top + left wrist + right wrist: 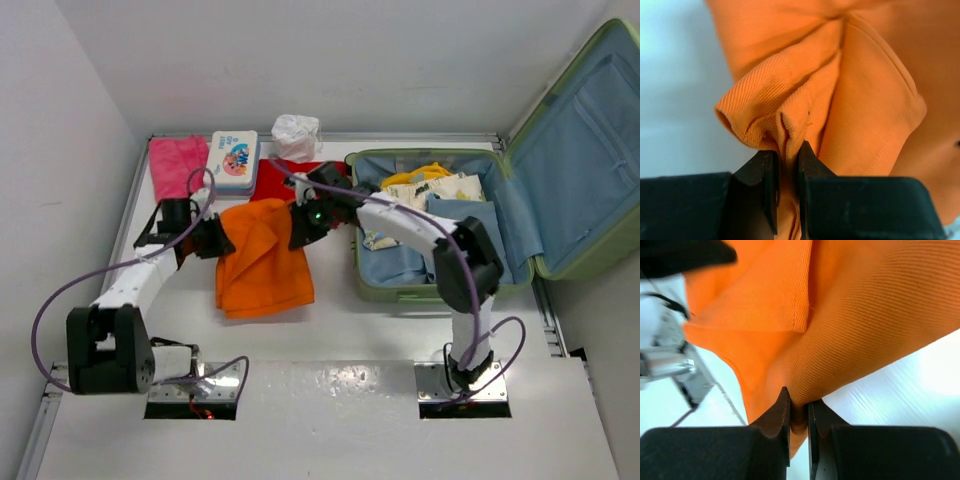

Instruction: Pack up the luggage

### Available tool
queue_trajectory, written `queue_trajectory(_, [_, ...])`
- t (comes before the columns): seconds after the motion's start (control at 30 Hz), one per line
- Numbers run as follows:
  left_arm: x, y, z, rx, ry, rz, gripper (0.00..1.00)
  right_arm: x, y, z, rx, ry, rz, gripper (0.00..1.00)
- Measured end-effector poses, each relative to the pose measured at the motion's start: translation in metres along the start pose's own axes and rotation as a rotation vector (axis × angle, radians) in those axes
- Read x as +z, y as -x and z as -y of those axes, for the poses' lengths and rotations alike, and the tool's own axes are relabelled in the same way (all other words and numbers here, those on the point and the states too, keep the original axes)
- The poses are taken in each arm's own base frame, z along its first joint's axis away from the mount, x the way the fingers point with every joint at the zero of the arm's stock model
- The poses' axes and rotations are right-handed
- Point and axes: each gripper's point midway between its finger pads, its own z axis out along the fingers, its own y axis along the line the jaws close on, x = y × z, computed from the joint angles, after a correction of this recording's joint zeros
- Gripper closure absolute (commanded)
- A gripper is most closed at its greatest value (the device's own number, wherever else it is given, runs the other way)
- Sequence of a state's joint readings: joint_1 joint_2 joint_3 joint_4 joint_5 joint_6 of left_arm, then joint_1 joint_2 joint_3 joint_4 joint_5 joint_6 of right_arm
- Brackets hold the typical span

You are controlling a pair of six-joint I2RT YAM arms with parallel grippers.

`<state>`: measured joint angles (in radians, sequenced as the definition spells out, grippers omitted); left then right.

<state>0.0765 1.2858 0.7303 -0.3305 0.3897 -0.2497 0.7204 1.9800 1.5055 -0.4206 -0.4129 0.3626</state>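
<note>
- Pinching the orange cloth [265,262] from both sides in the top view, left of frame centre: left jaws on its upper-left edge, right jaws on its upper-right corner.
- Lower part of the cloth lies spread on the white bench [350,340].
- Luggage [440,292] sits open at the right of frame. Lid stands up at far right with blue lining showing; yellow and printed fabrics lie in the base.
- Right arm [420,230] reaches leftward across the luggage's left rim.
- Upper left: pink cloth [178,165], white-and-blue box [234,162], red cloth [275,185], crumpled white item [296,135].
- Left wrist view: left jaws pressed almost together on a bunched fold of orange cloth [865,100], bottom centre.
- Right wrist view: right jaws clamped on a fold of the same cloth [865,315], bottom centre. Bench shows at lower right.
</note>
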Motion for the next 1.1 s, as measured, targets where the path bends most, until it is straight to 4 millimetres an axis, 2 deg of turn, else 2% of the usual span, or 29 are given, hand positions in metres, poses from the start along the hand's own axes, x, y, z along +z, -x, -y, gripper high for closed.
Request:
queue_trajectory(0.07, [-0.012,0.022,0.035,0.075,-0.045,0.063,1.0,-0.035,0.019,0.001,0.004,-0.006,0.061,1.0])
queue_trajectory(0.1, [-0.017,0.036,0.053,0.111,-0.073,0.1,1.0,-0.061,0.029,0.007,0.018,-0.022,0.1,1.0])
queue_trajectory(0.13, [-0.021,0.048,0.067,0.131,-0.095,0.131,1.0,-0.071,0.034,0.011,0.024,-0.031,0.118,1.0])
queue_trajectory(0.23, [-0.031,0.079,0.121,0.193,-0.162,0.201,1.0,-0.123,0.051,0.04,0.055,-0.1,0.2,1.0])
queue_trajectory(0.33, [-0.032,0.103,0.178,0.251,-0.237,0.25,1.0,-0.165,0.052,0.077,0.096,-0.188,0.242,1.0])
queue_trajectory(0.4, [-0.025,0.113,0.213,0.28,-0.281,0.265,1.0,-0.189,0.047,0.106,0.13,-0.256,0.259,1.0])
queue_trajectory(0.53, [0.005,0.124,0.281,0.317,-0.354,0.258,1.0,-0.234,0.032,0.166,0.194,-0.399,0.277,1.0])
queue_trajectory(0.63, [0.042,0.129,0.331,0.321,-0.404,0.242,1.0,-0.274,0.016,0.212,0.252,-0.514,0.294,1.0])
queue_trajectory(0.77, [0.091,0.121,0.382,0.324,-0.458,0.22,1.0,-0.325,-0.001,0.262,0.297,-0.651,0.314,1.0])
queue_trajectory(0.87, [0.12,0.106,0.408,0.316,-0.486,0.198,1.0,-0.342,-0.016,0.293,0.321,-0.715,0.29,1.0])
queue_trajectory(0.93, [0.136,0.095,0.417,0.306,-0.497,0.181,1.0,-0.344,-0.027,0.313,0.336,-0.74,0.256,1.0])
queue_trajectory(1.1, [0.177,0.063,0.423,0.278,-0.498,0.129,1.0,-0.329,-0.063,0.361,0.379,-0.767,0.123,1.0])
